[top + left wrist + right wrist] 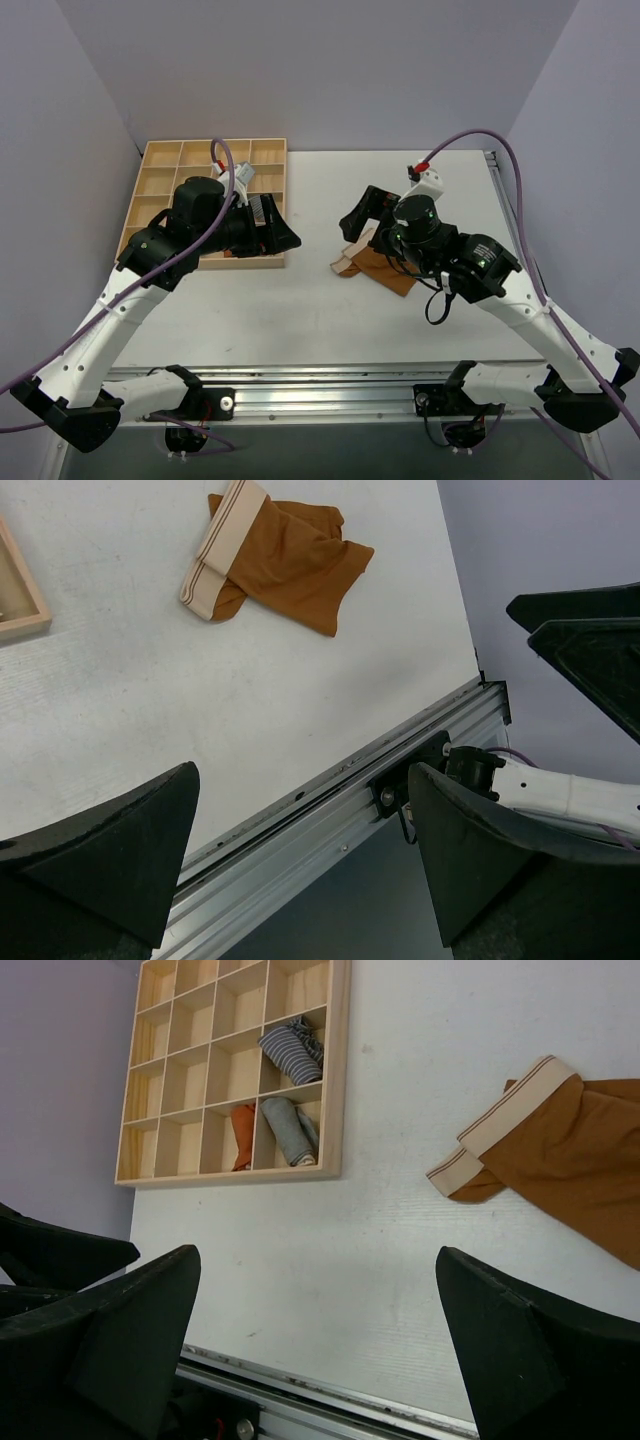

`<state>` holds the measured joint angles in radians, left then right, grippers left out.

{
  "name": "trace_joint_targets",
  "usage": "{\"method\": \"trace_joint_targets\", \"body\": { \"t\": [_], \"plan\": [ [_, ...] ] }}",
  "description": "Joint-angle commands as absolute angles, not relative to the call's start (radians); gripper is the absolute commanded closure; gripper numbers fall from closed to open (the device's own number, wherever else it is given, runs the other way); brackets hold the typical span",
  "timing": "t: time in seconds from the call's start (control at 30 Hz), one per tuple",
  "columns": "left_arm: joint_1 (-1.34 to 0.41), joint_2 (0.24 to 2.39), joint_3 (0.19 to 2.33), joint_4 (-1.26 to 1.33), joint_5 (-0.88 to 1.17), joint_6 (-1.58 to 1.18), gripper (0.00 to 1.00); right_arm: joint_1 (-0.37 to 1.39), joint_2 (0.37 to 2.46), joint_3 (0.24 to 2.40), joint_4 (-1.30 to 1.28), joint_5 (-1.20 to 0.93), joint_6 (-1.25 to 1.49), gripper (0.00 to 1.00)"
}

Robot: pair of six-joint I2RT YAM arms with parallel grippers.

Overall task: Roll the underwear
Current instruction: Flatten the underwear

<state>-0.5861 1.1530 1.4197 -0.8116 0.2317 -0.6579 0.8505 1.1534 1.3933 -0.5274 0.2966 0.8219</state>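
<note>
The underwear (378,267) is a caramel-brown garment with a pale beige band, lying loosely folded and flat on the white table right of centre. It also shows in the left wrist view (285,560) and at the right edge of the right wrist view (570,1160). My left gripper (283,234) is open and empty over the table beside the wooden tray, left of the underwear; its jaws (300,870) stand wide apart. My right gripper (360,215) is open and empty high above the garment; its jaws (315,1340) are wide apart. My right arm hides part of the garment in the top view.
A wooden compartment tray (160,190) stands at the back left; it also shows in the right wrist view (235,1070). It holds a striped grey roll (290,1050), a grey roll (290,1130) and an orange roll (243,1135). An aluminium rail (330,800) runs along the table's near edge.
</note>
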Motion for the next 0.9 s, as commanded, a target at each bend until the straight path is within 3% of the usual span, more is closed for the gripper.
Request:
{"method": "trace_joint_targets", "body": {
  "t": [0.0,0.37,0.4,0.43,0.5,0.57,0.87],
  "plan": [
    [-0.58,1.14,1.433,-0.779,0.218,-0.657,0.06,0.848,1.118,1.437,-0.54,0.362,0.788,0.0],
    [-0.577,1.161,1.413,-0.761,0.215,-0.644,0.06,0.841,1.158,1.404,-0.542,0.52,0.66,0.01],
    [-0.575,1.166,1.413,-0.759,0.212,-0.643,0.06,0.775,1.173,1.39,-0.523,0.543,0.634,0.05],
    [-0.572,1.17,1.413,-0.756,0.209,-0.641,0.06,0.714,1.225,1.373,-0.491,0.425,0.586,0.08],
    [-0.569,1.175,1.402,-0.736,0.201,-0.646,0.06,0.582,1.299,1.339,-0.44,0.286,0.523,0.23],
    [-0.569,1.18,1.381,-0.726,0.204,-0.653,0.06,0.569,1.414,1.342,-0.425,0.247,0.471,0.38],
    [-0.554,1.135,1.322,-0.75,0.216,-0.66,0.06,0.568,1.796,1.37,-0.272,0.055,0.278,0.61]
  ]
}}
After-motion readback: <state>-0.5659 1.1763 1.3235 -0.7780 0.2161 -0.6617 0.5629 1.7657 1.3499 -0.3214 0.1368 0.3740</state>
